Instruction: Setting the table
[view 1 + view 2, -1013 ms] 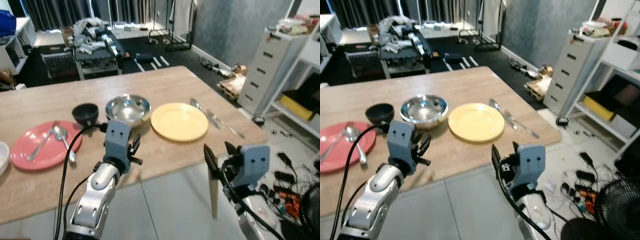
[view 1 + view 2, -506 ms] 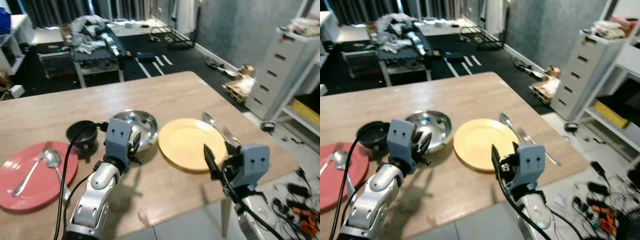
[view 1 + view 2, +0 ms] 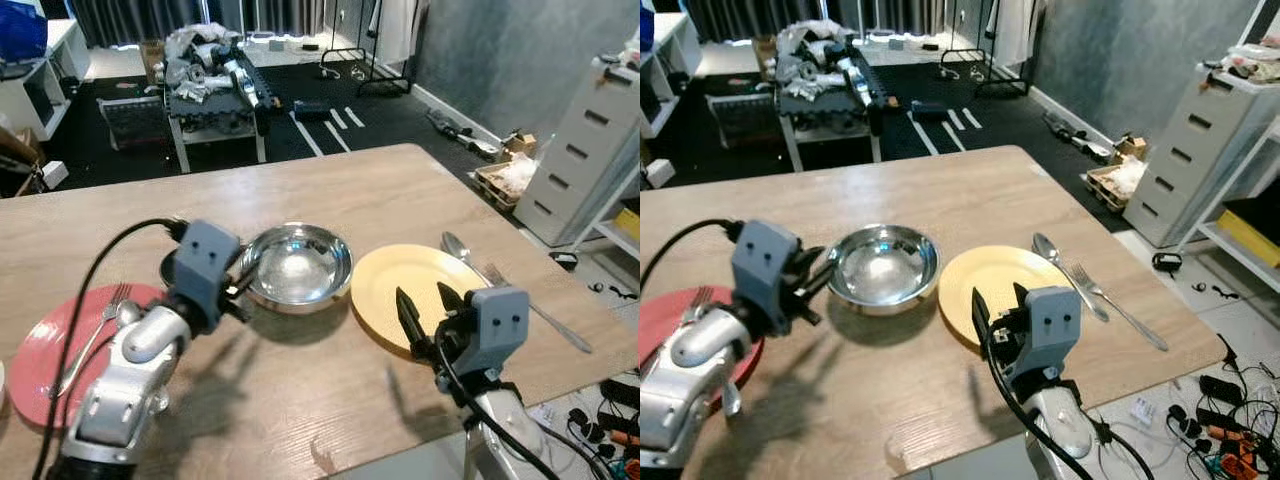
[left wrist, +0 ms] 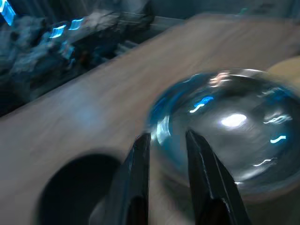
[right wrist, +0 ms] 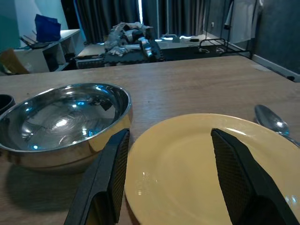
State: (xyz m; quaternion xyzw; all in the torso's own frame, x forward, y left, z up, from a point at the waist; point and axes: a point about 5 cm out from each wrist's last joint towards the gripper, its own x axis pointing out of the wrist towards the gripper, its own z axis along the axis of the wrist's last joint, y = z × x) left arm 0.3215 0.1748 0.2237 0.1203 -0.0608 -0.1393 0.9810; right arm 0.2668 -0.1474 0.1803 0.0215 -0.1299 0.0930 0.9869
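A steel bowl (image 3: 296, 267) sits mid-table, with a yellow plate (image 3: 420, 288) to its right. Beyond the plate lie a spoon (image 3: 456, 246) and a fork (image 3: 536, 311). At the left, a red plate (image 3: 55, 345) carries a fork and a spoon. A black bowl (image 4: 77, 192) sits between the red plate and the steel bowl. My left gripper (image 3: 243, 291) is just left of the steel bowl's rim, its fingers (image 4: 140, 154) narrowly apart and empty. My right gripper (image 3: 424, 302) hovers open over the yellow plate's near edge, nothing between its fingers (image 5: 110, 178).
The table's right edge (image 3: 590, 345) drops to a floor strewn with cables. Grey drawers (image 3: 590, 150) stand at the right, and a cluttered low bench (image 3: 215, 85) stands behind the table. Bare wood (image 3: 300, 400) lies along the near edge.
The camera has moved closer, over the table. My left gripper has come up beside the steel bowl's rim, and my right gripper now hangs over the yellow plate's near edge.
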